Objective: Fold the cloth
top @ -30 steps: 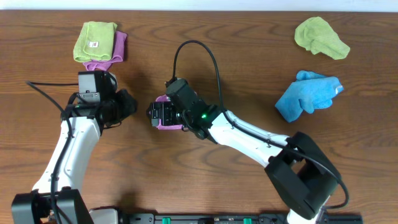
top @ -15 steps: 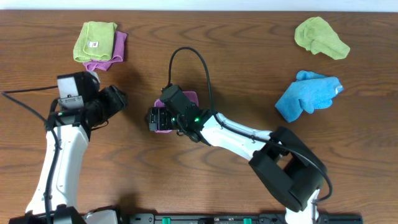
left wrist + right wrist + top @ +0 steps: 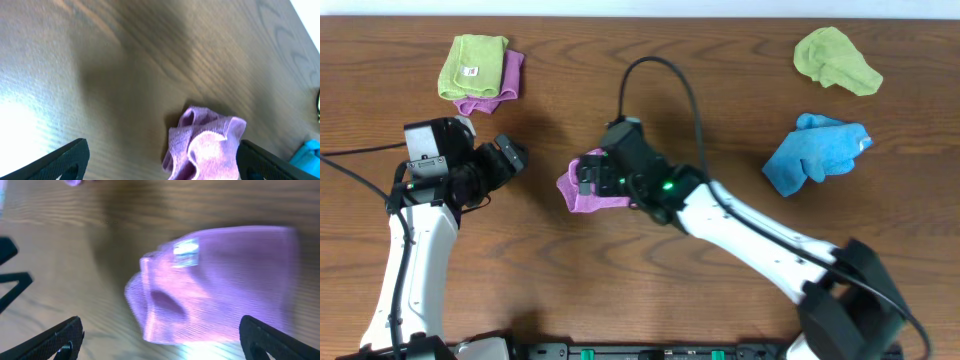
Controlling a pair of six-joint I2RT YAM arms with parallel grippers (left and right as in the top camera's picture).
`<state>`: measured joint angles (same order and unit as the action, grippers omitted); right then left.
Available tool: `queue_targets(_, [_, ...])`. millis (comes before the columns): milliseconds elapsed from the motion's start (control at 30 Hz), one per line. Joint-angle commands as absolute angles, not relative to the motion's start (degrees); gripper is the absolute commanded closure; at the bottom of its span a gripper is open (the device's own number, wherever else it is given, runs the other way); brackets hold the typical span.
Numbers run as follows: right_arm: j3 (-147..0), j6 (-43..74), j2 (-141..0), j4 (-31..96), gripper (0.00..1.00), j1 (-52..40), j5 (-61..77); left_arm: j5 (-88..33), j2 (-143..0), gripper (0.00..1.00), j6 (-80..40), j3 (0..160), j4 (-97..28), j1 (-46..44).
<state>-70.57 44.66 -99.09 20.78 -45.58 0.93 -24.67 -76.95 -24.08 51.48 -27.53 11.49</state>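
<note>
Now, well left of the lilac-purple microfibre cloth (image 3: 575,197) and farther back, a folded lime-green cloth (image 3: 472,65) lies on top of a purple cloth (image 3: 510,80). Nearer, the left gripper (image 3: 510,158) has drawn back leftward from the lilac-purple microfibre cloth since a second ago; its claw stands wide and empty. That cloth lies bunched on the brown wooden table (image 3: 620,290), more uncovered than before. Directly over it hovers the right gripper (image 3: 582,182), claw spread wide, gripping nothing. Well right lie a bright blue cloth (image 3: 815,150) and a crumpled lime-green cloth (image 3: 835,58).
</note>
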Motion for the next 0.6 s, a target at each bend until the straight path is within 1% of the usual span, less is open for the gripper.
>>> queue_targets(0, [-71.31,41.8,-93.65,25.87,0.01,-42.81,-2.63,-27.11,-75.94,0.05,-23.79,52.05,-29.28,11.7])
queue_targets(167, [-71.29,36.18,-83.18,40.36,0.01,-37.71,-3.92,-30.59,-75.96,0.05,-24.08,52.05,-32.64,11.7])
queue_targets(233, [-71.0,35.88,-77.97,49.1,0.01,-35.73,-7.88,-30.74,-76.03,0.05,-24.05,51.96,-35.05,11.7])
queue_targets(333, [-68.66,35.92,-70.32,58.89,0.01,-33.61,-12.73,-30.85,-76.71,0.05,-24.47,50.94,-36.88,11.68])
queue_targets(400, [-64.95,36.03,-63.7,60.73,0.01,-32.42,-12.38,-32.08,-77.58,0.05,-26.13,49.25,-36.29,11.6])
queue_targets(567, [-54.0,39.88,-46.04,59.0,0.01,-32.12,-11.57,-37.95,-79.22,0.05,-30.15,43.55,-29.95,11.6])
